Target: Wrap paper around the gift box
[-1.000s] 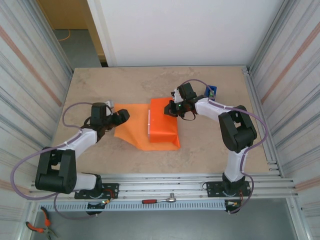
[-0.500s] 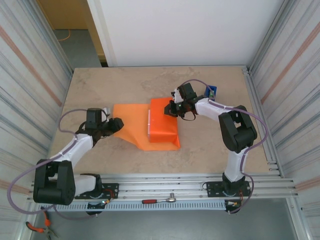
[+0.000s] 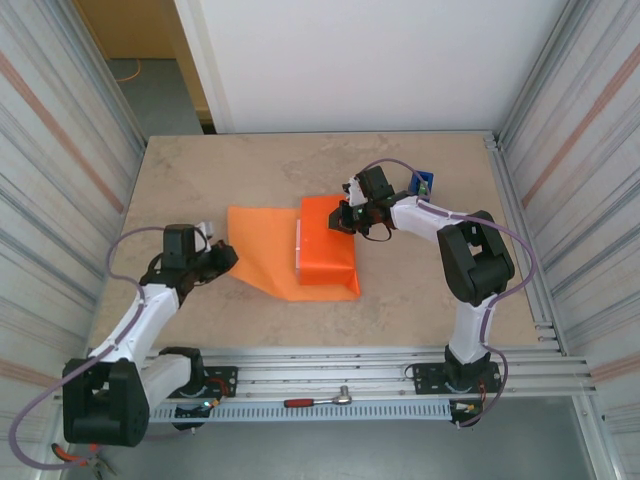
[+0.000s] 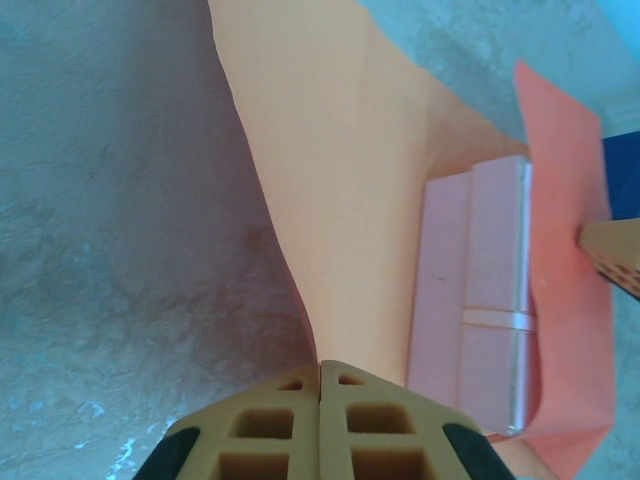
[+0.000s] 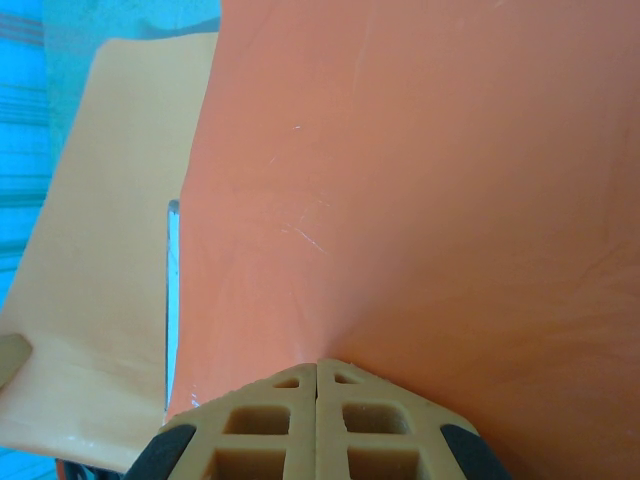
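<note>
Orange paper (image 3: 262, 252) lies near the middle of the pale stone surface (image 3: 200, 170). Its right part is draped up and over the gift box (image 3: 298, 246), and from above a thin pale strip of the box's left side shows at the fold. From the left wrist, the pink box sits under the raised sheet, its side facing the camera uncovered. The left claw (image 3: 222, 258) is pinched together on the paper's left edge, and the sheet runs from its tips toward the box. The right claw (image 3: 343, 217) is closed tight on the paper toward the back of the box top, with the sheet creased at its tips. A blue tape dispenser (image 3: 423, 183) stands well apart, toward the far right.
</note>
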{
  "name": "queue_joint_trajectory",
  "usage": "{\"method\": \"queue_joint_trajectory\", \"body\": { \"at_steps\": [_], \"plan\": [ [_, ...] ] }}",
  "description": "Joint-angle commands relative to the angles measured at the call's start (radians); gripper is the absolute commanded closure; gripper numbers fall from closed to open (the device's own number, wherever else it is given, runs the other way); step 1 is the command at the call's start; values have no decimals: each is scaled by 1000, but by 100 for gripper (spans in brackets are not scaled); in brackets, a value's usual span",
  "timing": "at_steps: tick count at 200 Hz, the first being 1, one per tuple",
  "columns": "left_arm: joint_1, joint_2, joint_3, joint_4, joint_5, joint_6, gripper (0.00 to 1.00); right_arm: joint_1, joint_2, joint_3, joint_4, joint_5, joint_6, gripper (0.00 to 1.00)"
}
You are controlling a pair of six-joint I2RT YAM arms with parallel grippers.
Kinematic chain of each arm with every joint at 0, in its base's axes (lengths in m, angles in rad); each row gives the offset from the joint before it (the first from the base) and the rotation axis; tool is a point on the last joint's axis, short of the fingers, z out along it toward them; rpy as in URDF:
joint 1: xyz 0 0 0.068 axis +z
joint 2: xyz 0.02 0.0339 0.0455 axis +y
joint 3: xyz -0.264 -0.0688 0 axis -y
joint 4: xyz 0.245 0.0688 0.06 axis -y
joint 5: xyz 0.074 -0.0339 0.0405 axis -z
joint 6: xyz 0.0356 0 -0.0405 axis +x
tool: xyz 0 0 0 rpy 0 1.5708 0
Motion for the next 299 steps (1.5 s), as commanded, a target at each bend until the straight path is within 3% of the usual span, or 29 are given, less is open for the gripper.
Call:
{"method": "queue_joint_trajectory", "body": {
  "at_steps": [1,73,152,210,299],
  "plan": [
    [-35,-54,12,7,46,-15,100,-4,38,-44,-73,56,-10,100],
    [-348,-72,88,90,-35,-82,100,-1,46,-41,-70,51,-6,100],
    [-623,309,298,278,-108,-165,100,2,51,-47,-66,53,2,100],
    [-696,531,416,333,-118,-174,100,3,62,-53,-63,54,4,100],
    [-704,637,304,460,-156,-222,100,7,51,-53,-61,41,10,100]
  ]
}}
